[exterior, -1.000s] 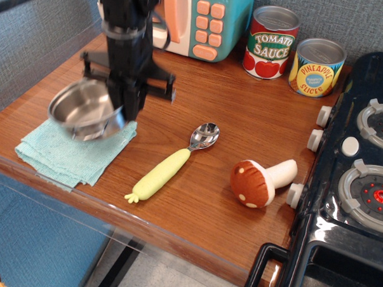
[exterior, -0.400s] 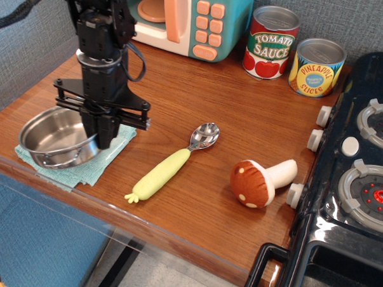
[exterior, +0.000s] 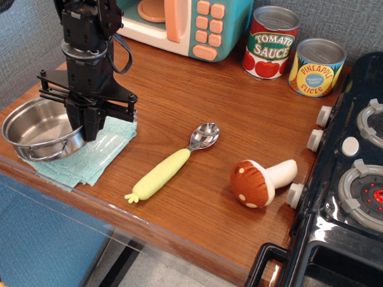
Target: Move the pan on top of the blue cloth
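Observation:
The pan is a shiny shallow steel pot at the table's left edge. It sits low over the left part of the blue cloth and reaches past the cloth's left side. I cannot tell whether it rests on the cloth. My black gripper points straight down and is shut on the pan's right rim. The cloth's right half shows in front of and beside the gripper. Its left half is hidden under the pan.
A yellow-handled spoon and a toy mushroom lie mid-table. A toy microwave, a tomato sauce can and a pineapple can stand at the back. A toy stove fills the right. The table's front edge is near.
My gripper has carried the pan down and to the left, from tilted above the cloth to level and low over the cloth's left part.

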Robot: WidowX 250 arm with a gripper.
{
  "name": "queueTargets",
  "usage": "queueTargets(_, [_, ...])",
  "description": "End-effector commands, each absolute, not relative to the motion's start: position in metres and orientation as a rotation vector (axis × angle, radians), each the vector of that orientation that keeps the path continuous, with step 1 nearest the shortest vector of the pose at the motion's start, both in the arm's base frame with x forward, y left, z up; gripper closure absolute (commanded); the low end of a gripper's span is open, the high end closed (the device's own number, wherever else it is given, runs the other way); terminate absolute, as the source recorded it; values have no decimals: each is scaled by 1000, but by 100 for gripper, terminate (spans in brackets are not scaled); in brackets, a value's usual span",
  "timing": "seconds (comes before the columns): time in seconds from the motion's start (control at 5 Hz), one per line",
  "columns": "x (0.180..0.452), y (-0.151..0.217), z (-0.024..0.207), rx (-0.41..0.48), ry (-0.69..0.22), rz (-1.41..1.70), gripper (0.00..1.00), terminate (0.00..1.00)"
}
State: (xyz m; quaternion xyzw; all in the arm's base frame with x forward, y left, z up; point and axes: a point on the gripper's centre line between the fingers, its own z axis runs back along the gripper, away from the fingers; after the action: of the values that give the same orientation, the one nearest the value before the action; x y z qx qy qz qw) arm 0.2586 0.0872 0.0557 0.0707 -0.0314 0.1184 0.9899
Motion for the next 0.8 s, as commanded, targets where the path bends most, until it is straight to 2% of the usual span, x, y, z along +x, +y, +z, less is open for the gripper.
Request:
queueTargets(0.0, [263,108,51,162,-80,274,100,0])
queueTargets(0.2, [267,108,48,155,-84,261,100,0])
queueTargets(0.4, [266,107,46,135,-89,270,0,0])
queueTargets(0.6, [268,100,58,130,-118,266,0,0])
